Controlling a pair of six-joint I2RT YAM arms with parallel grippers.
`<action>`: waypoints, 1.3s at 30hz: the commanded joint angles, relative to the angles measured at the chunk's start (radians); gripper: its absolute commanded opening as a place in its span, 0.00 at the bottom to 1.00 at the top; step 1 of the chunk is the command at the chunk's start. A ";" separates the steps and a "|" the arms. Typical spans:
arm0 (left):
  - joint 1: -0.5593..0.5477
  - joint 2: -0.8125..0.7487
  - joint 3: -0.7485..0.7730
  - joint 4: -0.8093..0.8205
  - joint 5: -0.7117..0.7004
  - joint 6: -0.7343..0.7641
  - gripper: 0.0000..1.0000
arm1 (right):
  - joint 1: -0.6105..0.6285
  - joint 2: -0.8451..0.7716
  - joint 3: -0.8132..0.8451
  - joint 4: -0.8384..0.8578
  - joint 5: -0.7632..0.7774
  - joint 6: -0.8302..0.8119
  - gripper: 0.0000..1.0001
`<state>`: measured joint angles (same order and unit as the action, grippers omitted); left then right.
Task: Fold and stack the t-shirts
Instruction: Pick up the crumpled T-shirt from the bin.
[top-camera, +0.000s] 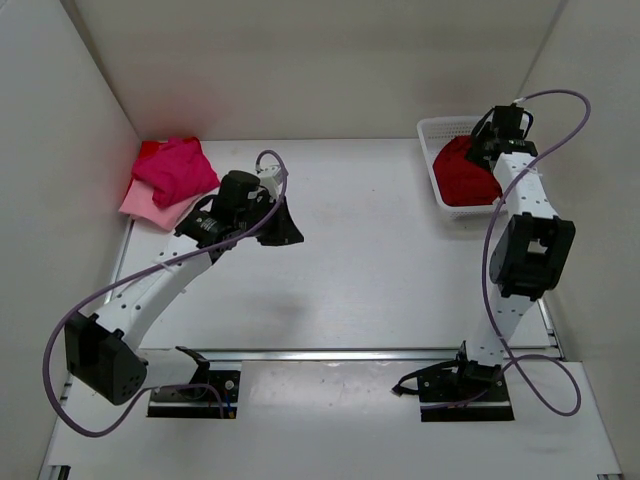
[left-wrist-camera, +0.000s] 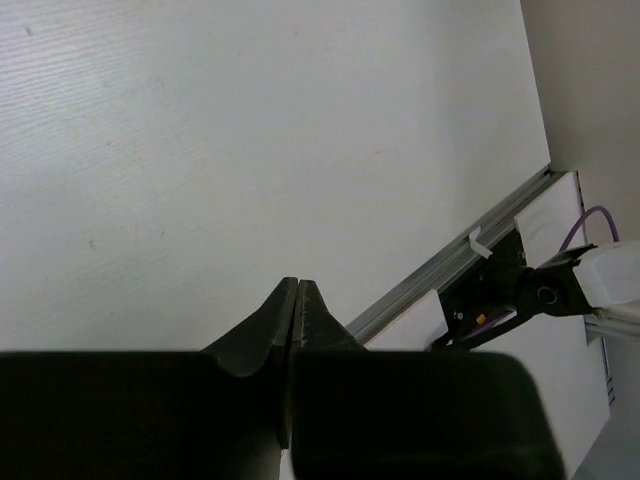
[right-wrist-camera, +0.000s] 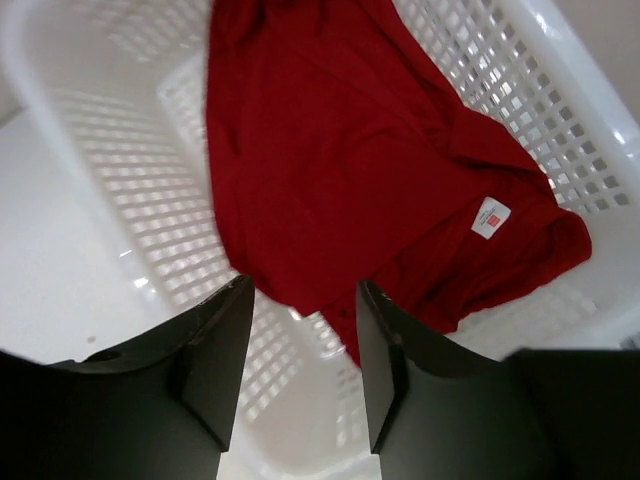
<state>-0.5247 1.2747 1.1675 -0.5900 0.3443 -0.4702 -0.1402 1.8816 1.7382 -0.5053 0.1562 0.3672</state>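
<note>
A dark crimson t-shirt (top-camera: 463, 178) (right-wrist-camera: 330, 140) lies crumpled in the white mesh basket (top-camera: 434, 131) (right-wrist-camera: 560, 110) at the back right, its white neck label facing up. My right gripper (top-camera: 482, 150) (right-wrist-camera: 303, 283) hangs open above the shirt's back right part, nothing between its fingers. At the back left corner a folded hot pink t-shirt (top-camera: 176, 168) rests on a pale pink one (top-camera: 148, 207). My left gripper (top-camera: 286, 226) (left-wrist-camera: 298, 283) is shut and empty over the bare table, right of that stack.
White walls close in the table on the left, back and right. A metal rail (top-camera: 350, 353) (left-wrist-camera: 450, 262) runs along the near edge in front of both arm bases. The basket sits against the back wall.
</note>
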 joint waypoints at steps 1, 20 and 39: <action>-0.023 0.012 0.018 -0.004 0.009 0.001 0.06 | -0.044 0.095 0.092 -0.036 -0.043 0.018 0.43; 0.031 0.097 0.047 -0.056 -0.017 -0.036 0.40 | 0.002 0.855 1.060 -0.389 -0.176 -0.005 0.39; 0.008 0.103 0.116 -0.051 -0.001 -0.047 0.42 | -0.032 0.532 1.083 -0.420 -0.073 -0.013 0.00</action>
<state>-0.5091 1.3849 1.2121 -0.6575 0.3302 -0.5148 -0.1562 2.6209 2.7823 -0.9585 0.0513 0.3653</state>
